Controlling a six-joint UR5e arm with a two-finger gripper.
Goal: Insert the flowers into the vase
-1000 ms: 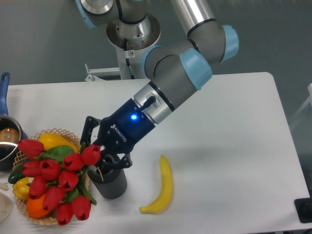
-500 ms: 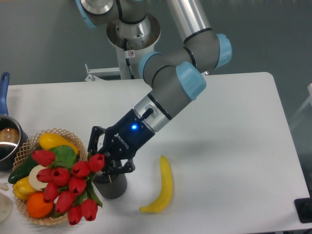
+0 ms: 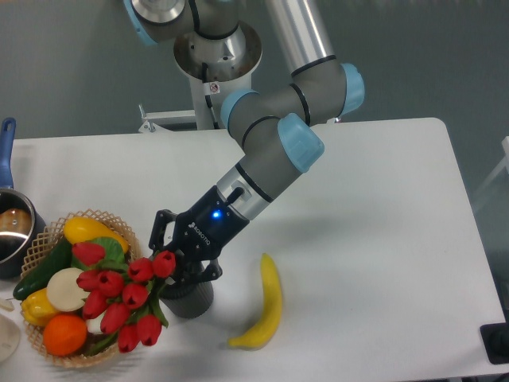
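Clamped around the stems, my claw (image 3: 176,269) holds the flowers (image 3: 121,298) just above the vase (image 3: 189,299), which stands on the white tabletop (image 3: 358,199) right beneath my fingers. Red tulip heads lean out to the side, over the rim of the wicker basket (image 3: 48,239) of fruit and vegetables. Near the vase's other side lies a banana (image 3: 264,306), apart from it.
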